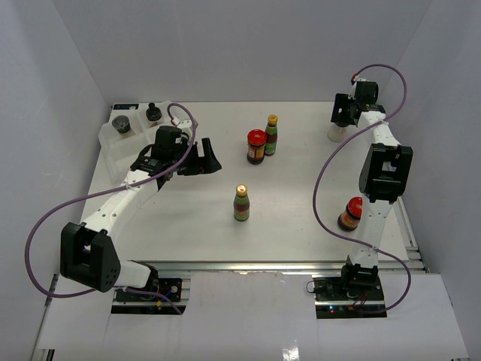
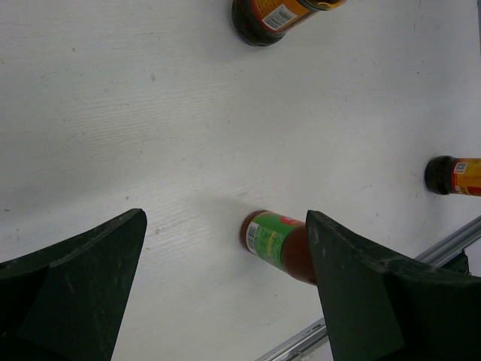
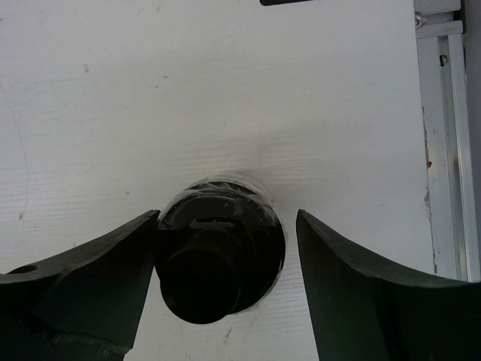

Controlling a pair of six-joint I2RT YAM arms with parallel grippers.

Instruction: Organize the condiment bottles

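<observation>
right tool: the right tool (image 3: 227, 214) is spread wide and lowered over a black-capped shaker (image 3: 218, 259) at the back corner of the counter (image 1: 301, 188), the corner farthest from the clear tray (image 1: 111, 154). nothing is clamped yet.
shaker and tool: the shaker stands upright between the jaws. one finger looks to touch its side, while the other shows a clear gap.
why so held: this looks like a slanted approach, squared up so both fingers can close on the round body below the cap.
left tool: the left tool (image 2: 225, 216) is open and empty, hanging just beside the tray and tilted away from it toward mid-counter.
slim bottle: a yellow-capped bottle (image 2: 272, 239) stands alone, well apart from the tray. on the wrist camera it shows in the gap between the fingers, close to one and partly hidden by it, with no contact.
in the tray: a dark-lidded jar (image 1: 122, 125) and a second shaker (image 1: 153, 113).
left to move: a red-lidded jar (image 1: 256, 147) and another yellow-capped bottle (image 1: 271, 134) stand just beside each other, past the left tool from the tray. a second red-lidded jar (image 1: 350, 213) stands far across from the tray, half hidden by the right arm.
step in hand: likely the grasp on the far shaker. the tray looks like the gathering place.
</observation>
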